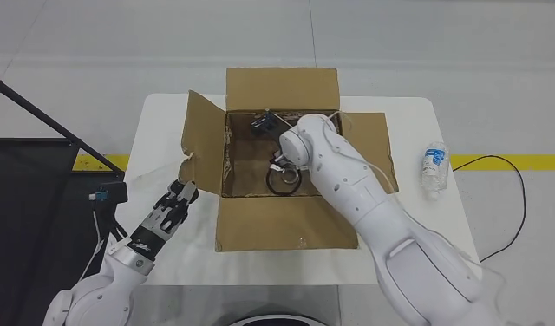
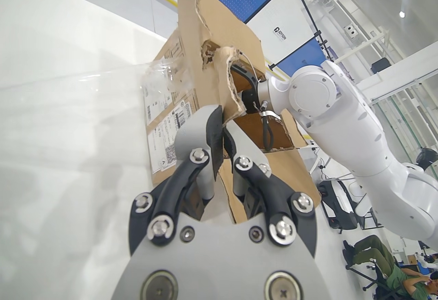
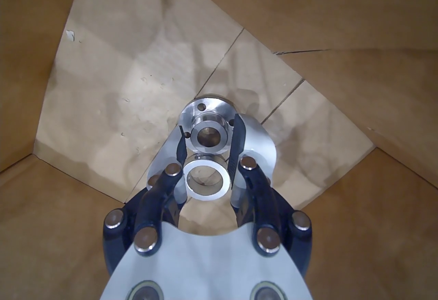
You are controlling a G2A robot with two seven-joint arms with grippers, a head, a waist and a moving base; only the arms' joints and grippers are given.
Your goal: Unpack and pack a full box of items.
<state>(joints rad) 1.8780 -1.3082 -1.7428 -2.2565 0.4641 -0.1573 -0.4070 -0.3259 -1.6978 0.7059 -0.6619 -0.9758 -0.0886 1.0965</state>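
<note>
Right claw (image 3: 210,130), down inside the box (image 1: 277,224), is open around a metal hub (image 3: 194,109) (left claw (image 2: 222,119) pinches a flap (image 2: 202,51)).

Box (image 1: 282,88) on table (image 1: 408,118), metal part (image 3: 219,125) inside, bottle (image 1: 434,166) right

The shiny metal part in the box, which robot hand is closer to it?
Right. The right gripper is down inside the box, right at the metal part. The left gripper is outside, beside a torn flap.

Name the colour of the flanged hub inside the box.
Shiny silver; the flanged hub in the box shows best in the right wrist view.
</note>
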